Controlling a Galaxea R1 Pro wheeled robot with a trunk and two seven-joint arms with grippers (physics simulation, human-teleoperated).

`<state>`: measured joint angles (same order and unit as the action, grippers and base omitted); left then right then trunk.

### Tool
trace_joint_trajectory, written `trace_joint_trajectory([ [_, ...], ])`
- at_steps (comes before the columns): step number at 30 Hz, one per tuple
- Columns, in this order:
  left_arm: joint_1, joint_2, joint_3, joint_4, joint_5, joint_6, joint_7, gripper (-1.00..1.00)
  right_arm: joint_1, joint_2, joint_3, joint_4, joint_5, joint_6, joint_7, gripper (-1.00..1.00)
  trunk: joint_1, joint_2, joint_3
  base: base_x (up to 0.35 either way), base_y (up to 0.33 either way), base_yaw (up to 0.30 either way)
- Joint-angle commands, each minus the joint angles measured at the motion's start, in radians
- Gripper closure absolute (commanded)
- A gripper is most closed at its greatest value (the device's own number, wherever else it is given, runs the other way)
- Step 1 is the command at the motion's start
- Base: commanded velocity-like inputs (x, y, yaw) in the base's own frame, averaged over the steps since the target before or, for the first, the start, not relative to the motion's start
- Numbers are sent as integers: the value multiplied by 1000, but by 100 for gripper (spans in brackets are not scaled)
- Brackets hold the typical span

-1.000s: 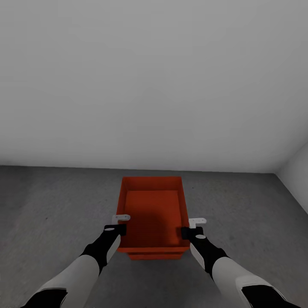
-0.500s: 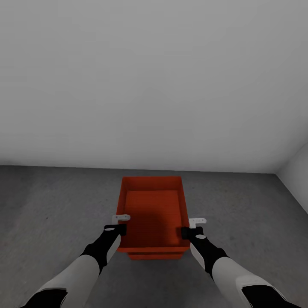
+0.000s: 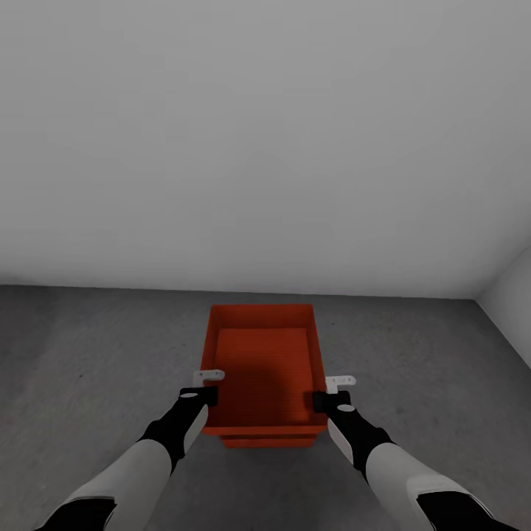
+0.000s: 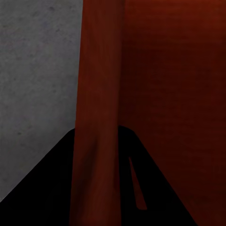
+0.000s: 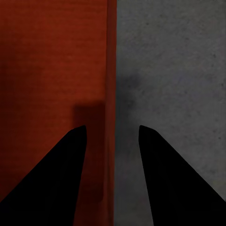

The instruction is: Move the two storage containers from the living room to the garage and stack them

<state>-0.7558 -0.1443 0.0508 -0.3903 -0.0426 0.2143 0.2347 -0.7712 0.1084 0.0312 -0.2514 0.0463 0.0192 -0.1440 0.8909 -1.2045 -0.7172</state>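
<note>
Two stacked bins sit on garage floor near wall. Left claw straddles one bin wall; right claw likewise, spread. Stack looks done; next: withdraw upward.

- We face a plain white-grey back wall, bare from edge to edge.
- At far right, a second white wall meets it in a corner.
</note>
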Motion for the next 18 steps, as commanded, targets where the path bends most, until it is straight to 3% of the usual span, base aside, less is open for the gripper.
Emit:
trace_joint_trajectory([
  [1, 0, -3, 6, -4, 4, -65, -6, 100, 0, 2, -2, 3, -14, 2, -3, 100, 0, 0, -1, 0, 0, 0],
  [18, 0, -3, 6, -4, 4, -65, -6, 100, 0, 2, -2, 3, -13, 1, -3, 100, 0, 0, -1, 0, 0, 0],
])
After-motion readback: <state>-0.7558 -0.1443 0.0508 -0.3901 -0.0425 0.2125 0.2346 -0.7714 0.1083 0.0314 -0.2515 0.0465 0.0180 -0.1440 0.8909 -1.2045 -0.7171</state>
